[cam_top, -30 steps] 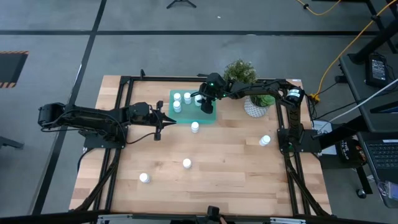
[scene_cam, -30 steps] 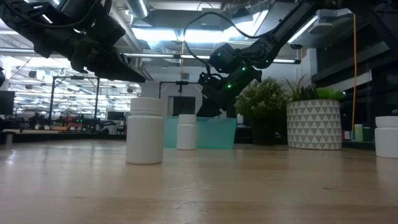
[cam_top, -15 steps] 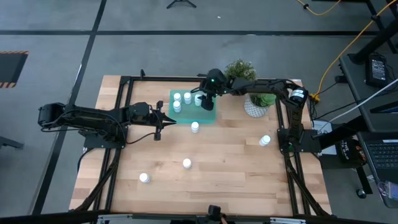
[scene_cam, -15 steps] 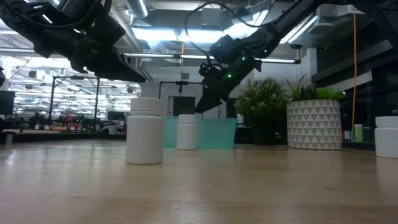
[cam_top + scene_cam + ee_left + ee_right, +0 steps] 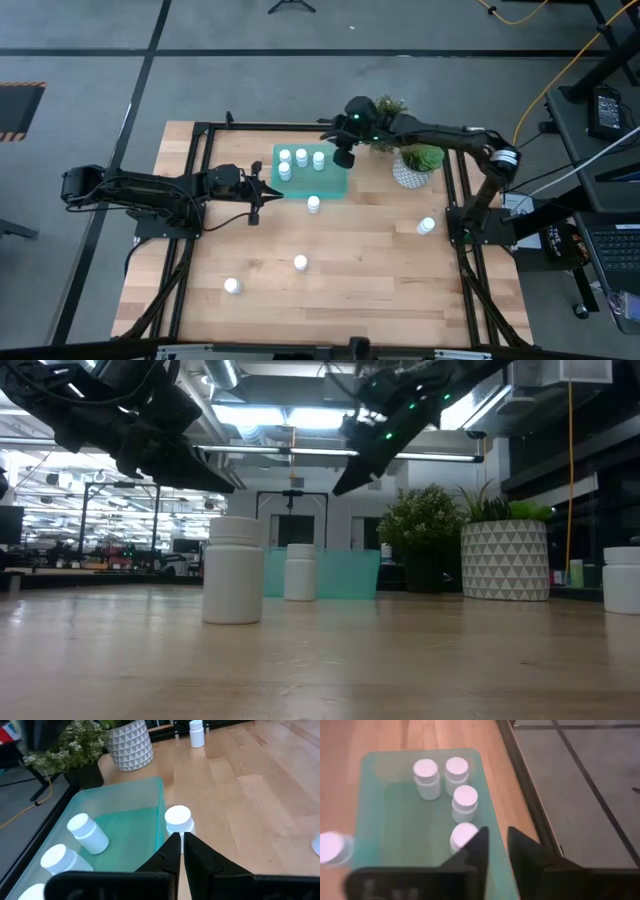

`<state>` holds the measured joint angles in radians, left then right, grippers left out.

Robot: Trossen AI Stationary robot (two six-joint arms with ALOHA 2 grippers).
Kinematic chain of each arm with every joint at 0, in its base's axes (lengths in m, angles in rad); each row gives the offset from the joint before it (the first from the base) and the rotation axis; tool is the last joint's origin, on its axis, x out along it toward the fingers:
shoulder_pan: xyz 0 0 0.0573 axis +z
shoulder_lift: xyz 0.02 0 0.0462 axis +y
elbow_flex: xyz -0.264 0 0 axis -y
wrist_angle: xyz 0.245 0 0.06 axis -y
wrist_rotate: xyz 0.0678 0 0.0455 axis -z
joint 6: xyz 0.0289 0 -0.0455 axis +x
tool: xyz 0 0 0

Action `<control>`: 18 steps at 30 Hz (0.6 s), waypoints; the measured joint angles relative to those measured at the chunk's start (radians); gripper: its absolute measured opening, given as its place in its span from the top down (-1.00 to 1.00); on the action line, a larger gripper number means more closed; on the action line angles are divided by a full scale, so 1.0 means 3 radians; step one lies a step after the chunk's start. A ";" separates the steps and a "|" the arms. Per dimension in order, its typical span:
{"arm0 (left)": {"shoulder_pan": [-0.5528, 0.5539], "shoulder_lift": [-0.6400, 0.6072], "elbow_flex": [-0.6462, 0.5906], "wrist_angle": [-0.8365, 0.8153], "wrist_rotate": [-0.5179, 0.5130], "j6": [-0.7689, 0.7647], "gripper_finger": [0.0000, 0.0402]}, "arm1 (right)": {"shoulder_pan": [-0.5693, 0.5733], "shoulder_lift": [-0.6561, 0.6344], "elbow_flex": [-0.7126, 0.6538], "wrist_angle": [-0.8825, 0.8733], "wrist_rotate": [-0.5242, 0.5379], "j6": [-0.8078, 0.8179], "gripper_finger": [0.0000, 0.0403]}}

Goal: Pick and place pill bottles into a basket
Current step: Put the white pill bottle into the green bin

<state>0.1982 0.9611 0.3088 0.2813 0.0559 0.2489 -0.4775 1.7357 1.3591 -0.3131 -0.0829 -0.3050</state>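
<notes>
Clutter first: white plant pot with a triangle pattern sits just right of the basket, and a darker leafy plant stands behind it at the far edge. Black frame rails run along the table sides. Nothing blocks the loose bottles.

Basket is translucent teal, shallow, rectangular, far-centre on the table. Four pill bottles stand inside it toward its far-left part; right wrist view shows the same four white caps.

Loose ones, all small white cylinders with white caps, upright:
- one just beside the basket's near edge, also seen by left wrist cam
- one mid-table
- one near-left
- one at right, near the right arm base

Right gripper is raised above the basket's far-right corner, fingers slightly apart with nothing between them. Left gripper waits raised, left of the basket, tips pressed together, pointing at the bottle by the basket edge
</notes>
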 joint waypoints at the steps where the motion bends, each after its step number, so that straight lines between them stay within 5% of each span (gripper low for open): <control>1: 0.0000 0.0000 0.0000 0.0000 -0.0026 0.0000 0.92 | 0.0003 -0.0071 -0.0042 -0.0018 -0.0013 -0.0030 0.76; 4: 0.0000 0.0000 0.0000 0.0000 -0.0115 0.0000 0.91 | 0.0032 -0.0316 -0.0323 0.0098 -0.0078 -0.0046 0.96; 12: -0.0004 0.0000 0.0000 0.0004 -0.0116 -0.0007 0.78 | 0.0142 -0.1002 -0.1554 0.1012 -0.0079 0.0178 0.95; 18: -0.0010 -0.0004 0.0000 0.0048 -0.0131 -0.0108 0.49 | 0.0293 -0.1329 -0.2248 0.1564 -0.0089 0.0546 0.96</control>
<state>0.1953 0.9598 0.3088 0.2958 0.0165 0.2164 -0.3897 1.3370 0.6847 0.1560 -0.1097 -0.1411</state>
